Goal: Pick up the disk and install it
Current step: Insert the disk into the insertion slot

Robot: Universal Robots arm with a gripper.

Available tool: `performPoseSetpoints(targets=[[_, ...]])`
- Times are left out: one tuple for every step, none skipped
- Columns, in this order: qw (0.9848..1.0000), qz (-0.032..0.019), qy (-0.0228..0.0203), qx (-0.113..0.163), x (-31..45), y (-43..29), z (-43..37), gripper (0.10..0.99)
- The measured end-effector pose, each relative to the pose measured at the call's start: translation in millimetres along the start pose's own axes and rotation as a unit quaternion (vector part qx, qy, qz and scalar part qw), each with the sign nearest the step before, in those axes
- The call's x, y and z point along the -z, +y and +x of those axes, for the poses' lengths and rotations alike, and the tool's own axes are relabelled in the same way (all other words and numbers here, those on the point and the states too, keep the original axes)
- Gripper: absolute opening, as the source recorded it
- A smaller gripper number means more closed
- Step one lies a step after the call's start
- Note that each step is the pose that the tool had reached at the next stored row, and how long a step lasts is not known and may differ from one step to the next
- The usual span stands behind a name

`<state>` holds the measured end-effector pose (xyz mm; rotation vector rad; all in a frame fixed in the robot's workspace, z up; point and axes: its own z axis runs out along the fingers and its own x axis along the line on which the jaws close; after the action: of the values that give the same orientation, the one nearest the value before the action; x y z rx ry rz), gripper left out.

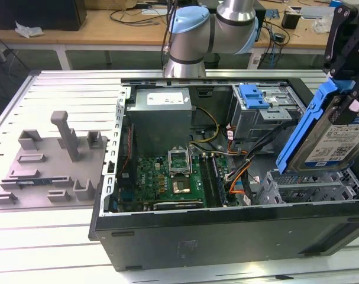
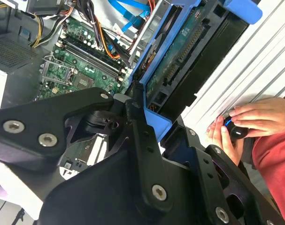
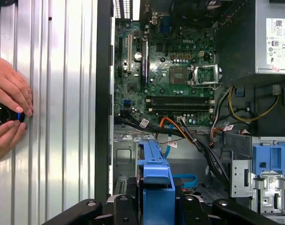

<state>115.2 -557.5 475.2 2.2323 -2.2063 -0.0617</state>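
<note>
Disk (image 1: pixel 336 142) tilted above open computer case (image 1: pixel 226 234) on slatted metal table (image 1: pixel 49 242)

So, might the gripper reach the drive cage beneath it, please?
Probably yes: the gripper holds the disk just above the cage, the case is open, and nothing lies between, though cables run alongside.

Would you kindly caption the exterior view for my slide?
The gripper holds the disk, tilted, above the open computer case.
</note>
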Motion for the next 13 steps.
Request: performPoseSetpoints(targets=[[1.0, 0.0, 0.0, 0.0, 0.0, 0.0, 0.0, 0.369], [1.0, 0.0, 0.0, 0.0, 0.0, 0.0, 0.1, 0.369], [1.0, 0.0001, 0.0, 0.0, 0.0, 0.0, 0.1, 0.369], [1.0, 0.0, 0.0, 0.0, 0.0, 0.0, 0.1, 0.369], [1.0, 0.0, 0.0, 0.0, 0.0, 0.0, 0.1, 0.369], [1.0, 0.0, 0.0, 0.0, 0.0, 0.0, 0.1, 0.369], [1.0, 0.0, 0.0, 0.0, 0.0, 0.0, 0.1, 0.369], [1.0, 0.0, 0.0, 0.0, 0.0, 0.0, 0.1, 0.369], [1.0, 0.0, 0.0, 0.0, -0.1, 0.0, 0.1, 0.369], [1.0, 0.0, -0.0001, 0.0, -0.3, 0.0, -0.2, 0.369], [1.0, 0.0, 0.0, 0.0, -0.4, -0.1, -1.1, 0.369], [1.0, 0.0, -0.0001, 0.0, -0.6, -0.4, -2.3, 0.369], [1.0, 0.0, 0.0, 0.0, -0.7, -0.5, -2.9, 0.369]])
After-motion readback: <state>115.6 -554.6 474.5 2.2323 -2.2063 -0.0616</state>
